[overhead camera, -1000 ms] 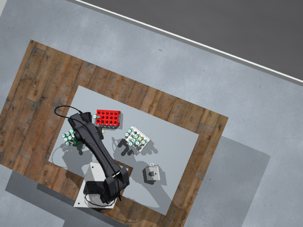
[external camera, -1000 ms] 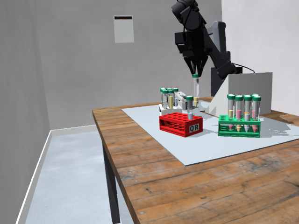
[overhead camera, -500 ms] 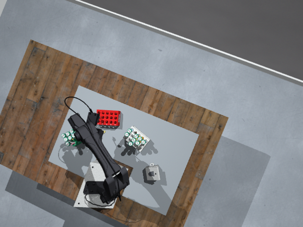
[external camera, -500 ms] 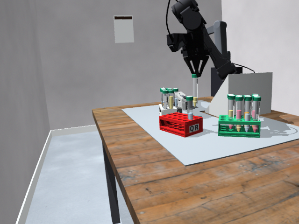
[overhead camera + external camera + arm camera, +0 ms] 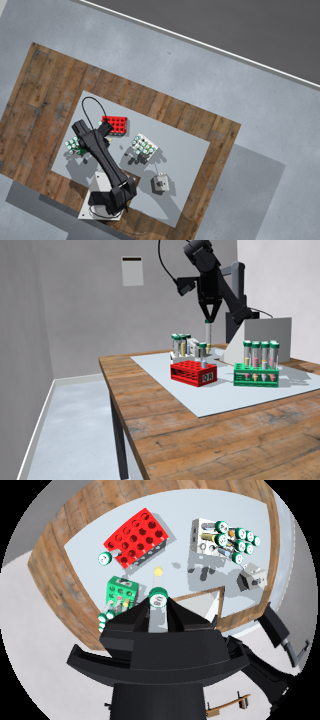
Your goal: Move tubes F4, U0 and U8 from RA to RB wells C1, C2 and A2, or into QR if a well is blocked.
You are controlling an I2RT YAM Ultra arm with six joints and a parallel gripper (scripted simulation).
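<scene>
My gripper [image 5: 208, 319] is shut on the green cap of a tube with a yellow tip [image 5: 208, 336] and holds it upright, high above the mat, between the racks. The held tube's cap shows between the fingers in the wrist view [image 5: 158, 599]. The green rack RA [image 5: 255, 376] [image 5: 75, 146] holds several green-capped tubes. The white rack RB [image 5: 140, 145] [image 5: 180, 356] also holds several tubes. The red rack QR [image 5: 193, 372] [image 5: 115, 125] holds one tube with blue liquid [image 5: 202, 356] at the middle well of a short end. I cannot read the tube labels.
The grey DONE button box [image 5: 161, 182] stands on the mat to the right of the arm's base [image 5: 103, 201]. A white upright panel [image 5: 261, 339] stands behind RA. The mat ends short of the wooden table's edges.
</scene>
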